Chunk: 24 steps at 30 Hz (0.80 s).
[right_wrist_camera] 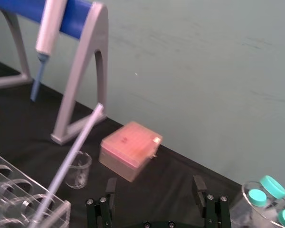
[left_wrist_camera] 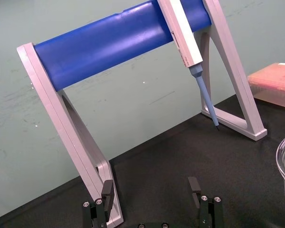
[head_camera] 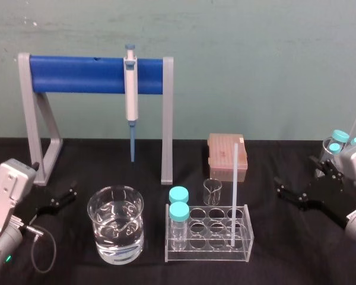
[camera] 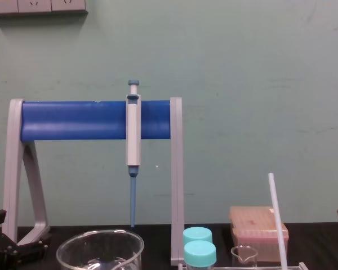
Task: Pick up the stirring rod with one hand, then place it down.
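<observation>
Stirring rod (head_camera: 233, 196) not yet picked up, standing in the clear rack (head_camera: 207, 254) right of centre on the counter (head_camera: 296, 256).
At lower left, the left gripper (head_camera: 64, 197) hangs low, jaws spread wide and empty. The rod leans in a right-hand slot of the rack. At the right edge, the right gripper (head_camera: 286, 191) points toward it, jaws wide apart, holding nothing. Pick-up and put-down are both yet to do.
</observation>
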Motion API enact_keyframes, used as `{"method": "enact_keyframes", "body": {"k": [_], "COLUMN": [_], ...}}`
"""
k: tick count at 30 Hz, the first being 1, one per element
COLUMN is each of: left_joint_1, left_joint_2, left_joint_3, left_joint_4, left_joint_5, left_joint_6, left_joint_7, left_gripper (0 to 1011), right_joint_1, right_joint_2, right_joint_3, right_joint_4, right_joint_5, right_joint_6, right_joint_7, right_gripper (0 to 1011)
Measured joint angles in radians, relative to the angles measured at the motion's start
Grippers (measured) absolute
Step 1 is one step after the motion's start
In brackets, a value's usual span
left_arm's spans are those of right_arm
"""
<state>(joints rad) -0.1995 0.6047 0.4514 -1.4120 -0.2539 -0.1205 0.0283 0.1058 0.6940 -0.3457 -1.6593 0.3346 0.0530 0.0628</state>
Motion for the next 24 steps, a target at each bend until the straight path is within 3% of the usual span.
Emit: {"method": "enact_keyframes", "body": {"k": [5, 8, 15, 24], "left_joint_1": [0.0, 0.0, 0.0, 0.0], "left_joint_2": [0.0, 0.0, 0.0, 0.0], "left_joint_3": [0.0, 0.0, 0.0, 0.0], "left_joint_4": [0.0, 0.0, 0.0, 0.0], "left_joint_5": [0.0, 0.0, 0.0, 0.0], "left_joint_6": [0.0, 0.0, 0.0, 0.0], "left_joint_7": [0.0, 0.0, 0.0, 0.0], "left_gripper": [1005, 1005, 1005, 1005], "right_joint_1": [-0.013, -0.014, 0.01, 0.077], "right_joint_2": [-0.005, -0.022, -0.082, -0.101], "right_joint_3": [0.043, 0.075, 0.127, 0.118], "right_joint_4": [-0.031, -0.034, -0.002, 0.059], "right_joint_5": [0.091, 0.178, 0.358, 0.506], "right_joint_6": [0.029, 0.058, 0.175, 0.288], "right_joint_7": [0.067, 0.125, 0.222, 0.303], "right_gripper": [1000, 1000, 1000, 1000]}}
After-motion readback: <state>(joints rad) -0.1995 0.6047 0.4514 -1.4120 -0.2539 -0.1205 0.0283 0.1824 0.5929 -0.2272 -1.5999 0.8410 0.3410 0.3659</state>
